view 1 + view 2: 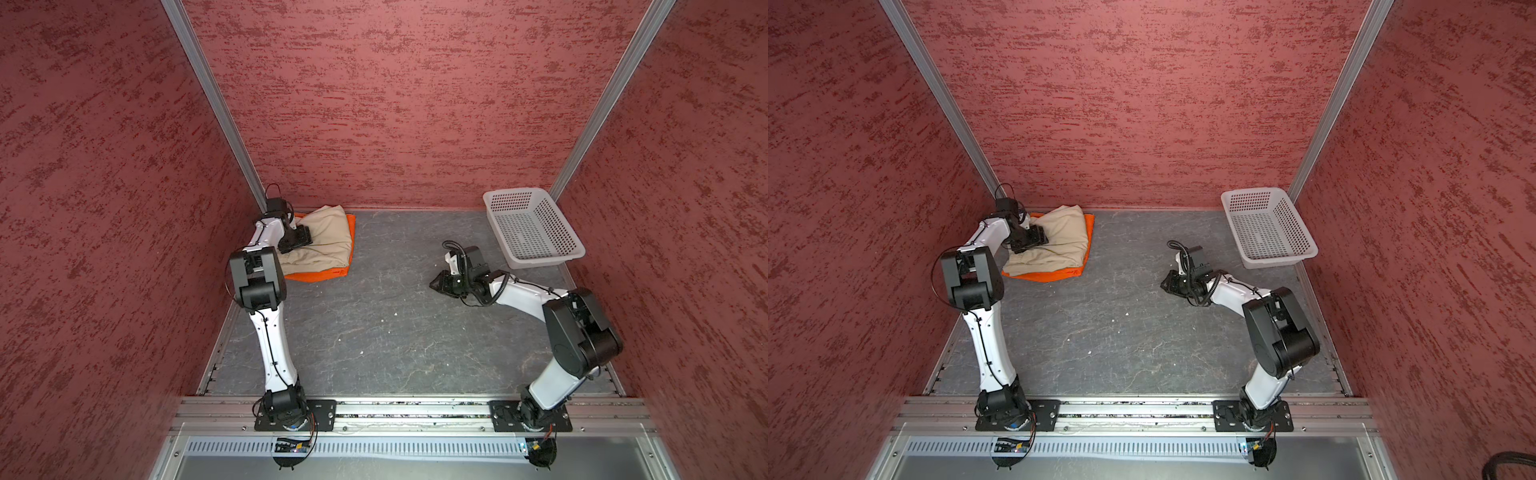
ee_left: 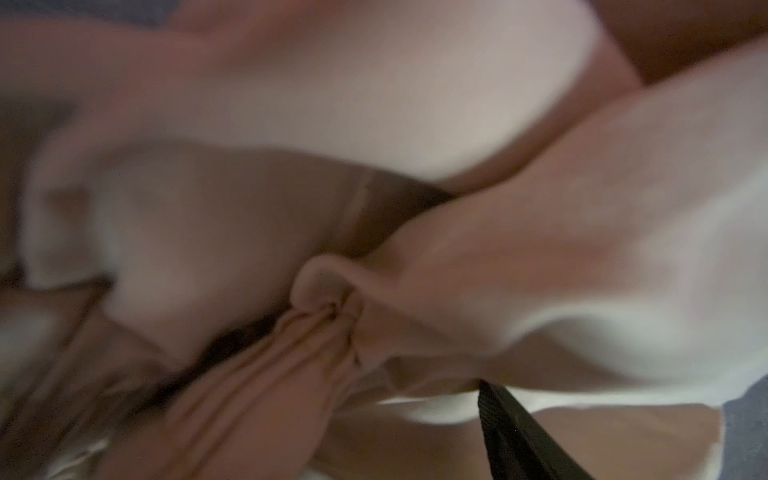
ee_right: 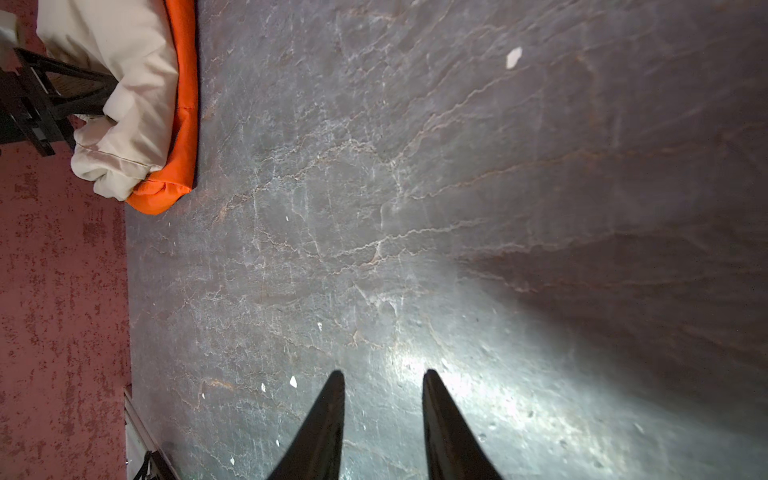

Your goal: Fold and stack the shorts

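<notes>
The beige shorts [image 1: 328, 241] [image 1: 1065, 237] lie folded and rumpled on top of the orange shorts [image 1: 328, 275] [image 1: 1059, 275] at the table's far left corner. Only an orange border shows at the near and right edges. My left gripper [image 1: 296, 240] [image 1: 1029, 241] presses down into the left part of the beige shorts with its jaws spread. In the left wrist view blurred beige folds [image 2: 374, 104] fill the picture and only one finger [image 2: 511, 436] shows. My right gripper [image 3: 384, 374] [image 1: 437, 285] hovers open over bare table right of centre, nothing between its fingers. Its view shows both shorts [image 3: 133, 83] far off.
A white perforated basket [image 1: 540, 261] [image 1: 1277, 261] stands empty at the far right corner. Red textured walls close in the grey stone-patterned table [image 1: 374, 324] on three sides. A metal rail with both arm bases runs along the near edge.
</notes>
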### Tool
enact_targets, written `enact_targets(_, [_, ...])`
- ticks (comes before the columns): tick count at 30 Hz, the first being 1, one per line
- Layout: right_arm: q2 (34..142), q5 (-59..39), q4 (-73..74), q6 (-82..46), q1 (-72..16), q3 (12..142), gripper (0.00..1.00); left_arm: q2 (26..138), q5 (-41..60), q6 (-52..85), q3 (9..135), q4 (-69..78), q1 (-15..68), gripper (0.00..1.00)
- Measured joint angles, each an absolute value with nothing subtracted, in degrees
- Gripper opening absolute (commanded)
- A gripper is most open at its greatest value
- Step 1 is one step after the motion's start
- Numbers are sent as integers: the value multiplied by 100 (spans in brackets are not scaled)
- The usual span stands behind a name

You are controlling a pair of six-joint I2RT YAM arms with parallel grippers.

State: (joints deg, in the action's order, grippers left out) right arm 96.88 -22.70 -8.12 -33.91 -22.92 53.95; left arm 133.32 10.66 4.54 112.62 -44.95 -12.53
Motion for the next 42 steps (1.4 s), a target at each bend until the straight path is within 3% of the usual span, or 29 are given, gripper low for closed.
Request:
enact_targets(10, [9511, -2134, -893, -3347, -2290, 5393, 38, 12554, 1059, 615, 10632, -4239, -1181, 88])
enact_targets(16, [9268, -1833, -993, -3162, -2209, 5610, 56, 10363, 886, 493, 9769, -3673, -956, 100])
enact_targets(17, [9183, -1761, -1004, -3107, -2167, 5647, 63, 9843, 840, 464, 9491, -3393, -867, 100])
enact_targets(19, [9008, -1610, -1004, -3028, -2051, 5695, 98, 8840, 694, 377, 8816, -2724, -650, 100])
enact_targets(23, [8604, -1267, -1007, -2674, -1662, 5756, 99, 7334, 364, 161, 7057, -1334, -126, 100])
enact_targets(26, [8291, -915, -963, -2359, -1328, 5745, 99, 6871, 115, 97, 5723, -493, 91, 100])
enact_targets(32, [7601, -21, -134, -1509, -727, 5050, 99, 6858, -537, 110, 3459, 399, 423, 100])
enact_targets(42, [7406, 696, 1649, -847, 366, 3203, 99, 7196, -993, 239, 1811, 3135, 421, 100])
